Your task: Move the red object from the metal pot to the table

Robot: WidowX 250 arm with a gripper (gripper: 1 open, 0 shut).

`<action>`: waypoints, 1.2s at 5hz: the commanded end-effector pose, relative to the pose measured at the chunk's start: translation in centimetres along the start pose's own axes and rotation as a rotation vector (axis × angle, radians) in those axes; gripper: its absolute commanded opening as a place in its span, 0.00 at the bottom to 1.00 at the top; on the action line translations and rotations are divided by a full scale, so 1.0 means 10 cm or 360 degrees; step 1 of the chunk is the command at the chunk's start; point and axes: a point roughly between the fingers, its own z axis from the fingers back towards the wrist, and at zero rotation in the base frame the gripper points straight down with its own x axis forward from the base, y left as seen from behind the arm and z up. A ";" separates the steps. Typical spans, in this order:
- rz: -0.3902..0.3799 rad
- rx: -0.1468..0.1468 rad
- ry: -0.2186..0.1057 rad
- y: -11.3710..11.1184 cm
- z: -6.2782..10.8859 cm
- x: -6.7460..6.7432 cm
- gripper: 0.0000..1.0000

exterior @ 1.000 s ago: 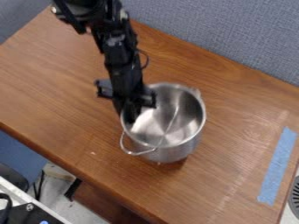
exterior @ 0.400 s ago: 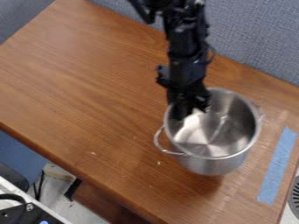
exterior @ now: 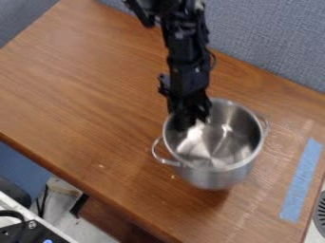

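Note:
The metal pot (exterior: 237, 142), shiny and round, stands on the brown wooden table (exterior: 76, 90) right of centre, with one loop handle facing the front left. My black arm comes down from the top, and my gripper (exterior: 191, 121) reaches inside the pot at its left rim. The fingers look shut. The red object is hidden: no red shows in the pot or on the table, and I cannot tell if anything sits between the fingers.
A strip of blue tape (exterior: 299, 180) lies along the table's right edge. The table's front edge runs diagonally across the lower left. A grey wall stands behind the table, with dark clutter below at the bottom left.
The pot and my gripper have shifted right across the table together, then back a little to the left. The wrist has rolled. The fingers stayed shut.

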 end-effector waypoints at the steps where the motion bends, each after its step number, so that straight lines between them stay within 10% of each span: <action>1: 0.0037 0.0032 -0.0180 0.09 0.65 0.02 0.00; 3: -0.0048 0.0083 -0.0206 0.02 1.25 0.08 0.00; 4: -0.0245 0.0111 -0.0136 -0.26 1.26 0.09 0.00; 6: -0.0276 0.0180 -0.0082 -0.08 1.09 -0.01 0.00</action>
